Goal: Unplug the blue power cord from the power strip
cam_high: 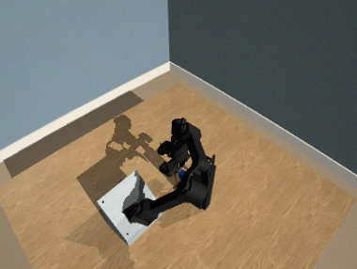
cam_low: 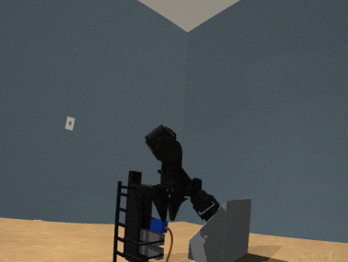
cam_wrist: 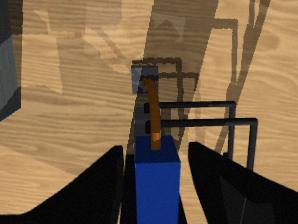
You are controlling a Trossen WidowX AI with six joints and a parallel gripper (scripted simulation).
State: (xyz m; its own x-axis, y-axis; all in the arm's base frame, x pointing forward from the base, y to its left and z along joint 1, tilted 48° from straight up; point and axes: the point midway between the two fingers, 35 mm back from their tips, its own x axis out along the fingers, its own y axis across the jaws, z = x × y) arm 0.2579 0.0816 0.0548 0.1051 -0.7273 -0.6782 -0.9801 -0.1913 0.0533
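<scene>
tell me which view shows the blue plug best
The wrist view: the blue plug fills the lower middle, between the gripper fingers, orange cord on top. The exterior view shows it small; the top view only a blue speck behind the arm.

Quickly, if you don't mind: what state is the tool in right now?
Tool: open, fingers astride the blue plug with gaps either side; holding nothing.

You're looking at a bare room corner, more test space than home: a wood-plank floor (cam_high: 263,221), pale skirting board (cam_high: 85,110) where two plain blue-grey walls (cam_low: 92,69) meet behind the arm's grey base block (cam_high: 119,212), and one small wall socket (cam_low: 70,123) up left.
</scene>
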